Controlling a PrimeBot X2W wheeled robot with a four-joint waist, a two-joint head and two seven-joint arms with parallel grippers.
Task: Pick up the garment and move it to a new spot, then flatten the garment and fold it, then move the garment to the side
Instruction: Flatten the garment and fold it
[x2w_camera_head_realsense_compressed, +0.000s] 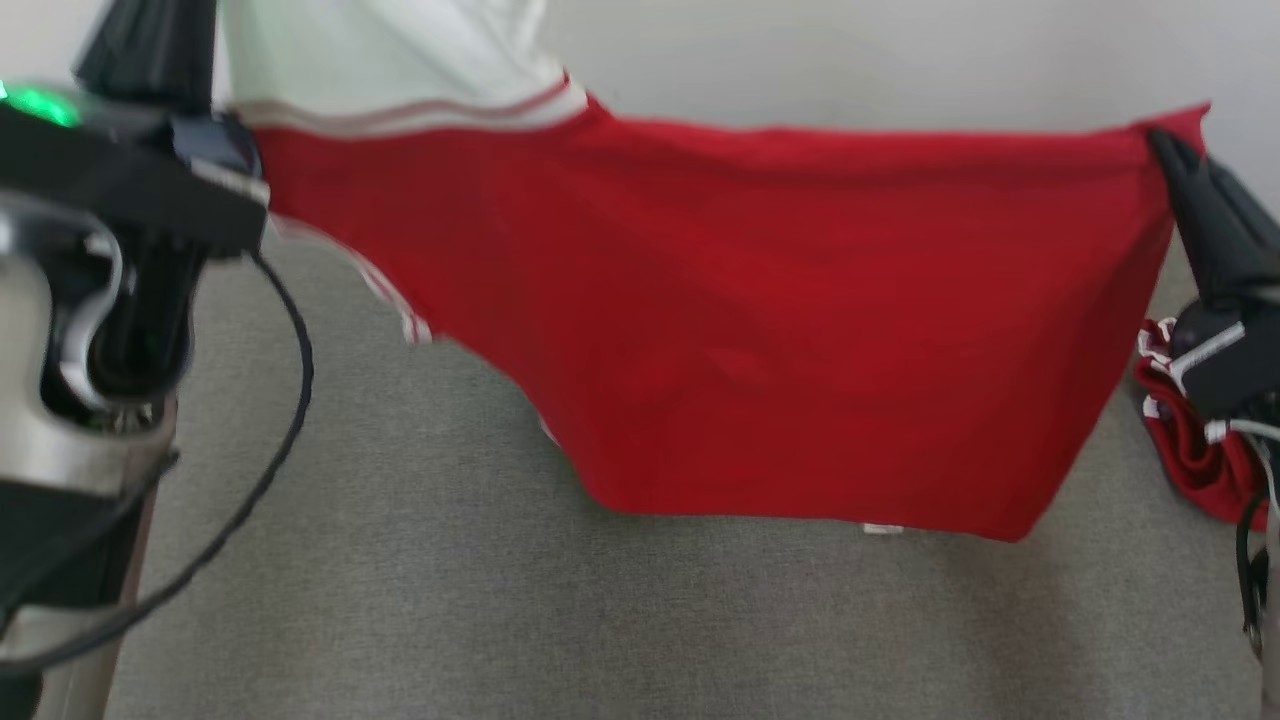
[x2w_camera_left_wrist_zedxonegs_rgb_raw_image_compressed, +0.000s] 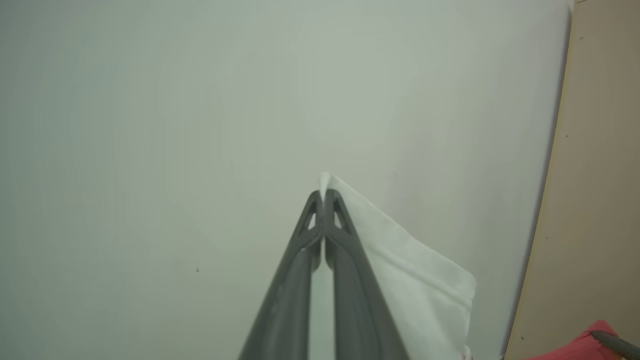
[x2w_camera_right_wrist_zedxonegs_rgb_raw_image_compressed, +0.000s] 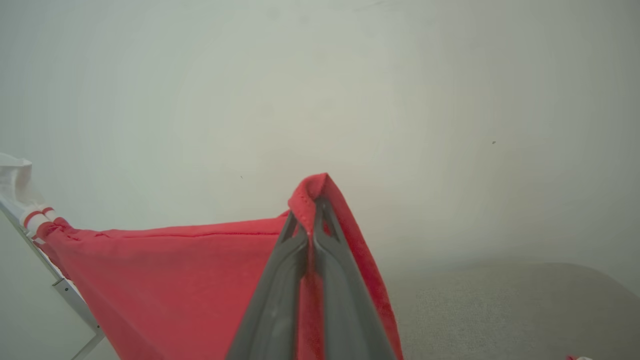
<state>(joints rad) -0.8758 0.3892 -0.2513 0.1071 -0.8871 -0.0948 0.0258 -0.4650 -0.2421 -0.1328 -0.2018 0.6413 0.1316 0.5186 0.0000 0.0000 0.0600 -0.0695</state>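
My left gripper pinches the red-and-white shirt at ten o'clock, my right gripper its red corner at two; stretched between, it seems light and limp, best held at corners.

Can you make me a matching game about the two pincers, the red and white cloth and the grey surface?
Things:
1. left dark two-fingered pincer
2. right dark two-fingered pincer
3. red and white fabric garment
4. grey cloth-covered surface

States:
A. lies spread underneath
B. shut on a red corner
C. hangs stretched between both pincers
D. shut on a white edge

Pairs: 1-D, 2-B, 3-C, 4-A.
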